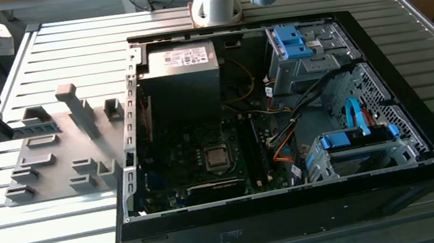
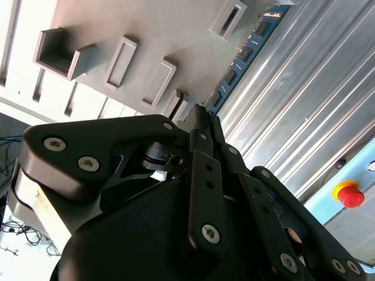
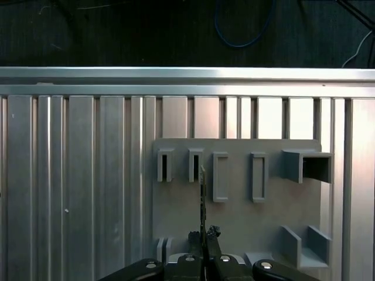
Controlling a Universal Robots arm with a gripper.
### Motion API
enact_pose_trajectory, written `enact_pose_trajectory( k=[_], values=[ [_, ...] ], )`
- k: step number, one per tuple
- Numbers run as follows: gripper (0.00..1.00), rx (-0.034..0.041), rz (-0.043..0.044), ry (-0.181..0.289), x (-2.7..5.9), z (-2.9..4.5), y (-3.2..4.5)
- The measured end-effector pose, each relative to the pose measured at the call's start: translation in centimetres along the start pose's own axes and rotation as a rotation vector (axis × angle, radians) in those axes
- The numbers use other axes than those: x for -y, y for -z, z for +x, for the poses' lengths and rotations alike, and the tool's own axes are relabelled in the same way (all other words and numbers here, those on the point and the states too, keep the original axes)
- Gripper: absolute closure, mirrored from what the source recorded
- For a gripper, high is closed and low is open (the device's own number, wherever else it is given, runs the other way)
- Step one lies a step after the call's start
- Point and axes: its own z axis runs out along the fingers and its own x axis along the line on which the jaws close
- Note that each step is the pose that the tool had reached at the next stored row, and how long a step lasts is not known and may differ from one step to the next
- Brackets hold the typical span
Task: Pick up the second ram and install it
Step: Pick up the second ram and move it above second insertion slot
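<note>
The second ram (image 2: 242, 54) is seen as a thin blue-green stick with black chips. One end is gripped by the tool (image 2: 204, 114).
</note>
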Motion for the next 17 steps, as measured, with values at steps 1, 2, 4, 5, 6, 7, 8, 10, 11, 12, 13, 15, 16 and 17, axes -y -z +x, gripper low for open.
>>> enact_pose_trajectory(
  k=[1,2,4,5,6,7,8,10,11,12,13,15,16,17],
  values=[
    [0.86,0.0000,0.0000,0.000,0.00,0.00,0.10],
    [0.86,0.0000,0.0001,0.000,0.00,0.00,0.19],
    [0.86,0.0000,0.0001,0.000,0.01,0.00,0.36],
    [0.86,0.0000,0.0000,0.000,0.01,0.00,0.45],
    [0.86,0.0000,0.0001,0.000,0.01,0.00,0.52],
    [0.86,0.0001,0.0001,0.000,0.02,0.00,0.59],
    [0.86,0.0001,0.0001,0.000,0.02,0.00,0.66],
    [0.86,0.0000,0.0000,0.000,0.02,0.00,0.82],
    [0.86,0.0000,0.0000,0.000,0.02,0.00,0.90],
    [0.86,0.0000,0.0000,0.000,0.02,0.00,0.98],
    [0.86,0.0000,0.0000,0.000,0.03,0.00,1.07],
    [0.86,0.0001,0.0001,0.000,0.03,0.00,1.26],
    [0.86,0.0000,0.0000,0.000,0.04,0.00,1.36],
    [0.86,0.0000,-0.0001,0.000,0.04,0.00,1.46]
  ],
)
